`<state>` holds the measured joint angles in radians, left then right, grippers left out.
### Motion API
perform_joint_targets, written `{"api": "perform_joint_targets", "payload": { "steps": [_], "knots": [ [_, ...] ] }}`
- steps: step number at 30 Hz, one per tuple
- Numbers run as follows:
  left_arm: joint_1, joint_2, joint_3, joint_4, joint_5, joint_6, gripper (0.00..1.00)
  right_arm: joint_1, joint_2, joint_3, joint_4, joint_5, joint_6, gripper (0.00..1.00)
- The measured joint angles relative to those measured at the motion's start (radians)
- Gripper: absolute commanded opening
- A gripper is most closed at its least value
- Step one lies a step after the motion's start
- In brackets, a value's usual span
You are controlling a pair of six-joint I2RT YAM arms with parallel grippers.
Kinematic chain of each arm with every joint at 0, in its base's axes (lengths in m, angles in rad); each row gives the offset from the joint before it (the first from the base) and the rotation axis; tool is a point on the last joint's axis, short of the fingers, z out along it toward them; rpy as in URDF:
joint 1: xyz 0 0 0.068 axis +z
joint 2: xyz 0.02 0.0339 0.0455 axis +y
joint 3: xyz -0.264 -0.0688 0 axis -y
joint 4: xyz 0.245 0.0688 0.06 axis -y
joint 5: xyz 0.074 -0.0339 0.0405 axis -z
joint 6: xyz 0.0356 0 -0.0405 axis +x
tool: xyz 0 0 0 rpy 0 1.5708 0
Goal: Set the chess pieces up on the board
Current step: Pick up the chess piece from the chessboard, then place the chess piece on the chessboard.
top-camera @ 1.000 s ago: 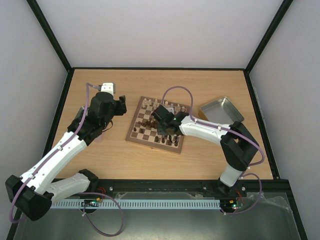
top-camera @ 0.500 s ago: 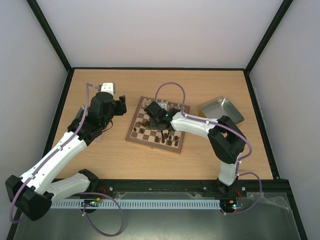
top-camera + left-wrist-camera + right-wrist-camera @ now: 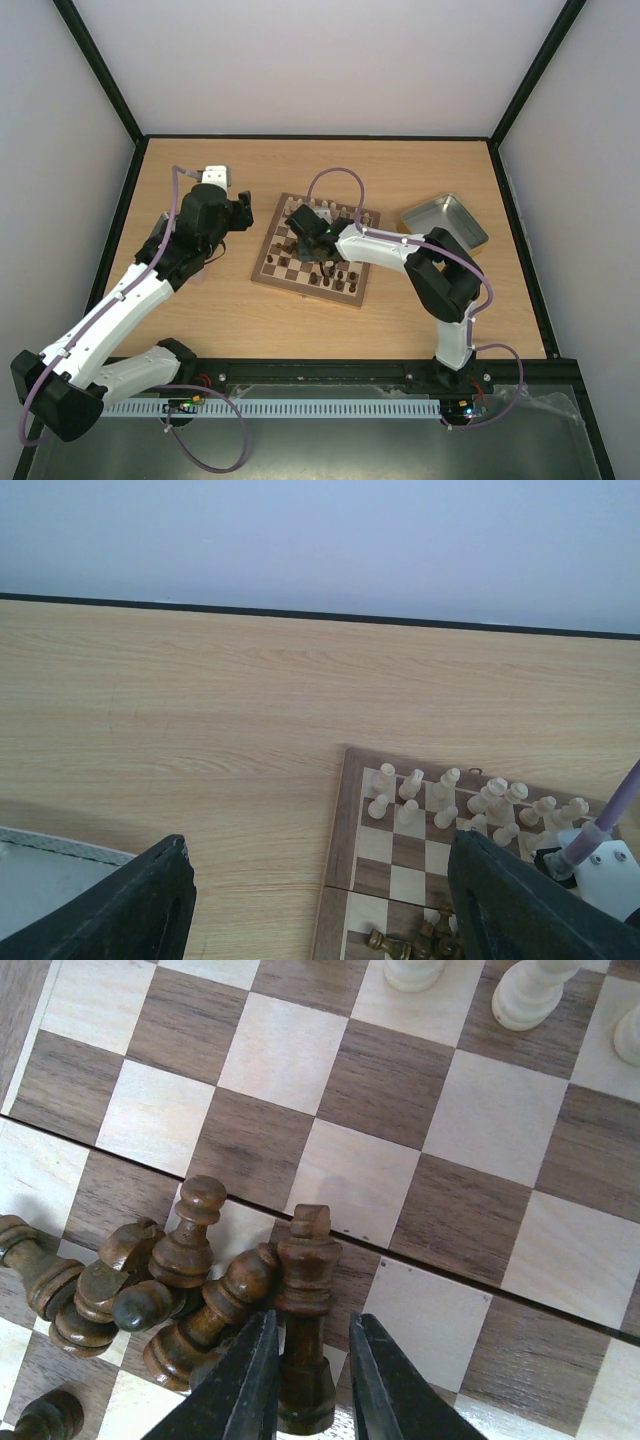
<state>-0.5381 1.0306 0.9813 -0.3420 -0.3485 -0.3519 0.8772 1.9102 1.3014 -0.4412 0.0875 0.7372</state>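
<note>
The board lies mid-table. Cream pieces stand along its far rows, and dark pieces along its near rows. My right gripper is low over the board's left-centre. In the right wrist view its gripper is open and straddles an upright dark king. The left finger touches it and a gap shows on the right. Several dark pieces lie tumbled beside the king. My left gripper hangs open and empty left of the board, whose rim also shows in the left wrist view.
A grey metal tray sits right of the board. A grey surface shows at the lower left of the left wrist view. Black frame rails and white walls bound the table. Cream pieces crowd the board's far corner.
My right arm has shifted slightly left over the board, to the dark cluster at left-centre. The left arm has not moved.
</note>
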Motion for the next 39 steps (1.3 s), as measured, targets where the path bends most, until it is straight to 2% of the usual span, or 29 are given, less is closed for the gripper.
{"api": "perform_joint_targets", "payload": {
  "steps": [9,15,22,26,30,34,39],
  "knots": [
    [0.000,0.000,0.000,0.000,0.000,0.000,0.71,0.000,0.020,0.000,0.000,-0.004,-0.001,0.21],
    [0.000,0.000,0.000,0.000,0.000,0.000,0.71,-0.001,0.027,0.003,-0.001,-0.003,-0.005,0.08],
    [0.000,0.000,0.000,0.000,0.002,0.000,0.71,-0.005,0.014,-0.010,0.022,0.006,-0.020,0.07],
    [0.000,0.001,0.000,0.002,0.025,-0.004,0.72,-0.006,-0.066,-0.078,0.075,0.036,-0.051,0.08],
    [0.000,0.000,-0.001,0.031,0.120,0.004,0.74,-0.006,-0.237,-0.184,0.185,0.069,-0.118,0.08],
    [0.000,0.000,-0.001,0.070,0.283,0.012,0.77,-0.007,-0.419,-0.299,0.331,0.063,-0.200,0.09],
    [0.000,0.011,0.002,0.113,0.545,-0.012,0.95,-0.008,-0.611,-0.468,0.532,-0.007,-0.310,0.08]
  ]
}}
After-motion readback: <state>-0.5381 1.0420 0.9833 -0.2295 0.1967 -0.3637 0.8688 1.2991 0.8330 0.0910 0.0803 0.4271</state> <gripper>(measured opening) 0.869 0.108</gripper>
